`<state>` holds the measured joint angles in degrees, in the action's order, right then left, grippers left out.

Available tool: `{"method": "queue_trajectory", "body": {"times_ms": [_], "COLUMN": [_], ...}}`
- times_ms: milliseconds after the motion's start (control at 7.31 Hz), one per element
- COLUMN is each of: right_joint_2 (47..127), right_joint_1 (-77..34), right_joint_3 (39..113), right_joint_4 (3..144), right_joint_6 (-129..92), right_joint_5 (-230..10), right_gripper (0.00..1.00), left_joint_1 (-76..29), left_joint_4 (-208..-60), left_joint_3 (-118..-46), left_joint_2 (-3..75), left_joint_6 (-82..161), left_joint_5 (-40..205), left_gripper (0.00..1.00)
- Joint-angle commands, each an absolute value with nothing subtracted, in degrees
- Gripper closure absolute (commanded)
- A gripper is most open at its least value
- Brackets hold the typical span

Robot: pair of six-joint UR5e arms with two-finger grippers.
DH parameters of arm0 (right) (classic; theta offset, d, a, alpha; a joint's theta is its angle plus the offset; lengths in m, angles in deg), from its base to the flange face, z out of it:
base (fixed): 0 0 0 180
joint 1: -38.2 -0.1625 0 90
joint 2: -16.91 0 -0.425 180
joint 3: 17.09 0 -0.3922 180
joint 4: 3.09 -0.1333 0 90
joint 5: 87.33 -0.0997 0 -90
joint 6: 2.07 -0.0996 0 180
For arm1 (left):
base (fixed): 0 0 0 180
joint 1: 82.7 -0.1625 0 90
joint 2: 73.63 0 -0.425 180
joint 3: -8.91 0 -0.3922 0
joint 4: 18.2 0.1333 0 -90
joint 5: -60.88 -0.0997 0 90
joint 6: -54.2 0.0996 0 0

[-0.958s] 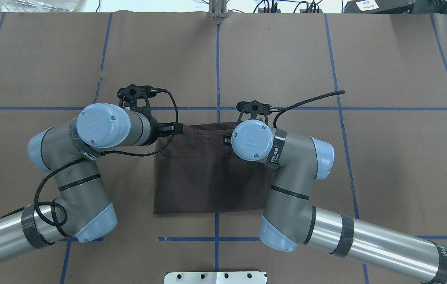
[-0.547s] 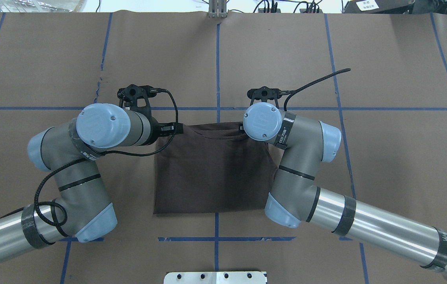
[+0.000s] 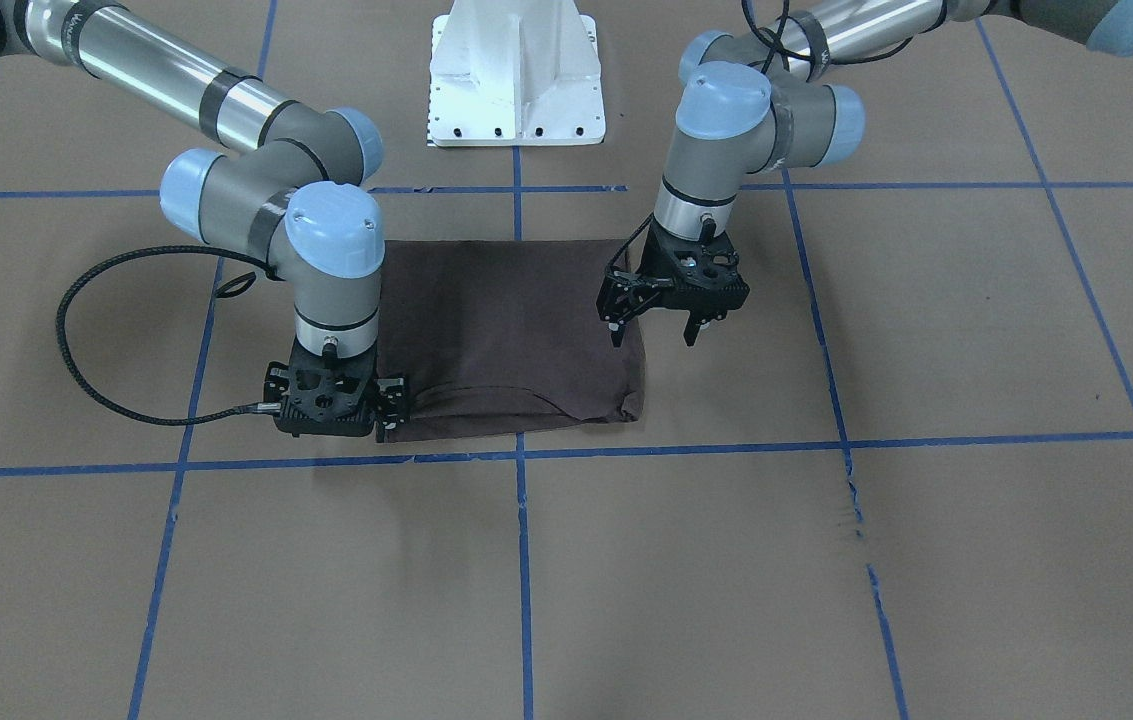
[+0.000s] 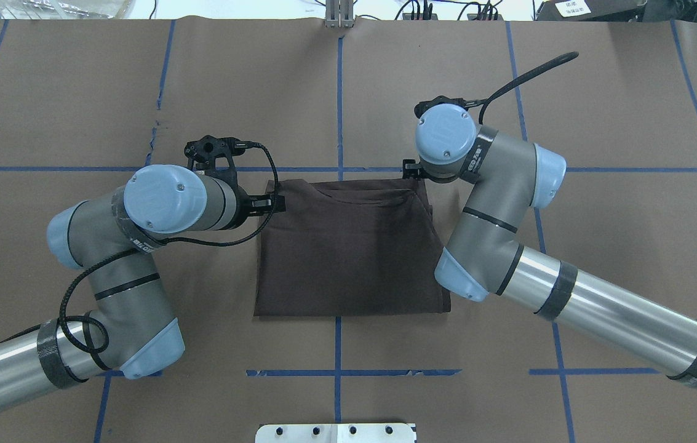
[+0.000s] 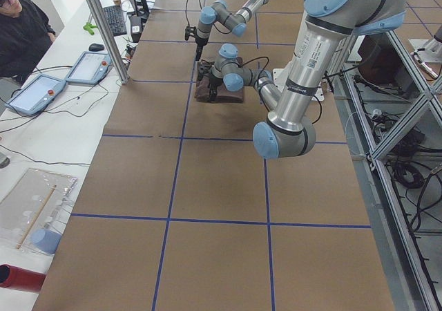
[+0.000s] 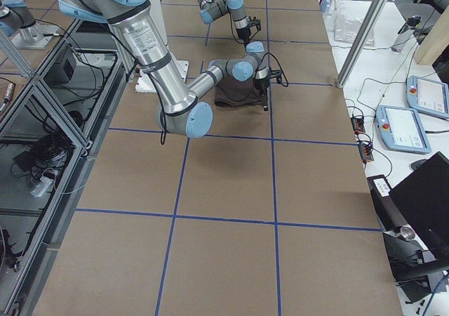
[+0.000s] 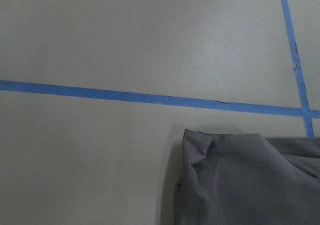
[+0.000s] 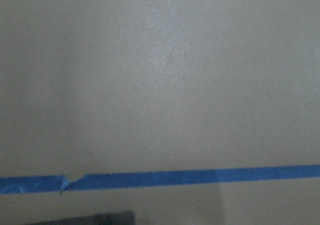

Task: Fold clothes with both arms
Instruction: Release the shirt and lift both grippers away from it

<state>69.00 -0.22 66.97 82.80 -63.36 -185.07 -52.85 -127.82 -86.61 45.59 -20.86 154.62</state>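
Quick progress check on the folding job. The T-shirt (image 4: 348,252) is already down to a neat rectangle in the middle of the worktop (image 4: 600,92). No sleeves are sticking out, and the collar (image 4: 354,194) lies along the far edge, away from my base.

My left tool (image 3: 653,338) hangs just above the shirt's left edge with its fingers spread, and there's nothing in it. My right tool (image 3: 334,402) is down low at the far right corner, right against the cloth. Its fingers don't show well enough in any view, so I honestly can't tell if it's pinching that corner or has let go.

My guess is most of the work is done. What's left is maybe one more fold in half, or just tidying the slightly puffy far edge.

Count: one shirt, two arms (left arm (image 4: 157,203), right arm (image 4: 496,178)) and two tools.
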Motion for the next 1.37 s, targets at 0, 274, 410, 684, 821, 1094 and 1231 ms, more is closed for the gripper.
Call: {"method": "queue_trajectory", "body": {"times_ms": [0, 274, 410, 684, 821, 1094, 1231], "right_joint_2": [69.2, 69.38, 69.64, 70.26, 71.04, 71.31, 71.4], "right_joint_1": [-2.22, -2.23, -2.23, -2.23, -2.23, -2.23, -2.23], "right_joint_3": [69.91, 70.0, 70.18, 70.44, 70.97, 71.41, 71.67], "right_joint_4": [83.04, 82.96, 82.96, 82.69, 82.6, 82.52, 82.52], "right_joint_6": [-62.01, -62.01, -62.01, -62.01, -62.1, -62.1, -62.01], "right_joint_5": [-188.4, -188.32, -188.32, -188.06, -188.06, -188.06, -188.4], "right_gripper": [0.0, 0.0, 0.0, 0.0, 0.0, 0.0, 0.0], "left_joint_1": [-53.16, -52.9, -52.21, -50.01, -49.39, -46.86, -44.92], "left_joint_4": [-127.8, -127.8, -127.71, -127.88, -127.88, -128.06, -128.23], "left_joint_3": [-81.56, -80.04, -79.6, -76.02, -74.69, -75.02, -75.38], "left_joint_2": [48.08, 49.15, 49.15, 49.07, 48.98, 49.07, 48.98], "left_joint_6": [-20.94, -20.77, -20.51, -19.98, -19.11, -13.5, -10.6], "left_joint_5": [154.49, 154.31, 154.31, 154.14, 153.79, 153.26, 153.61], "left_gripper": [0.0, 0.0, 0.0, 0.0, 0.0, 0.0, 0.0]}}
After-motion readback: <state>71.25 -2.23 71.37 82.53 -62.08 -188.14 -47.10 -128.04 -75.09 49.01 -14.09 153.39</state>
